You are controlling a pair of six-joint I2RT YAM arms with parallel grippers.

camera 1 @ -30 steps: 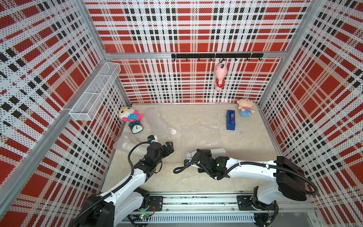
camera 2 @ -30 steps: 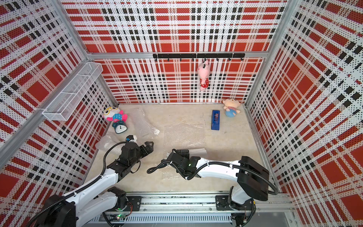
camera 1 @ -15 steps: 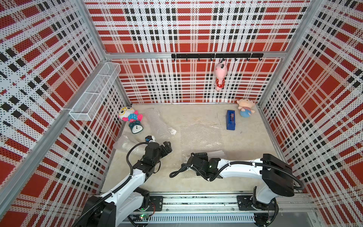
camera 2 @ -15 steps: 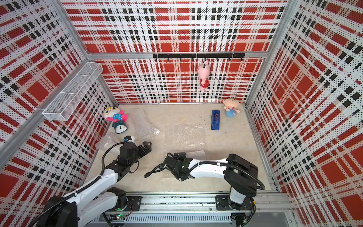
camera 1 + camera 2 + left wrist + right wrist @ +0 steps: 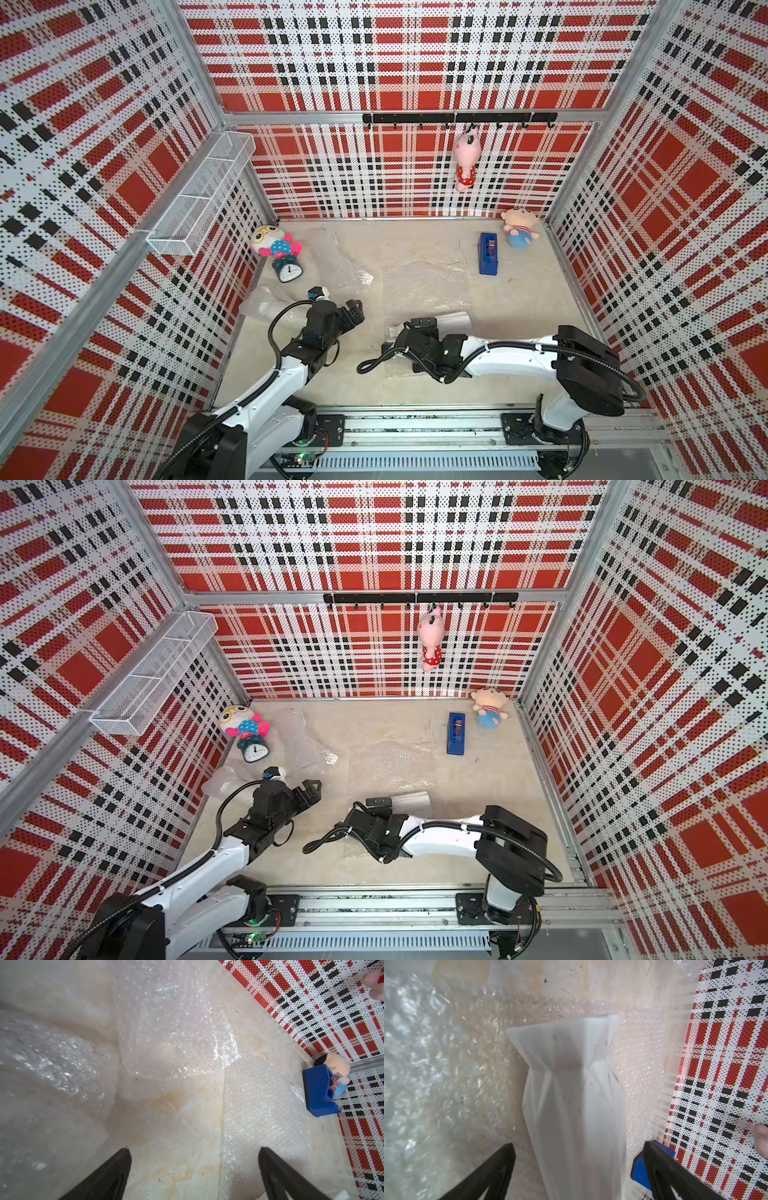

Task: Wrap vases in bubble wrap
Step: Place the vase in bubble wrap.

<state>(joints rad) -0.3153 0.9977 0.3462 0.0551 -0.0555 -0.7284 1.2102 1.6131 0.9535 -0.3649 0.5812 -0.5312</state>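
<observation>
Now that the right gripper [image 5: 578,1148] has been opened wide like the empty left gripper [image 5: 193,1149], the vase [image 5: 571,1088] is released on the bubble wrap [image 5: 640,1059], ready for rolling.

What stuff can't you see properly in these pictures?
- White vase: base cut off by the right wrist view's edge.
- Blue tape dispenser: mostly behind the right tool's finger, right wrist view.
- Clock: its time is too small to read in both top views.
</observation>
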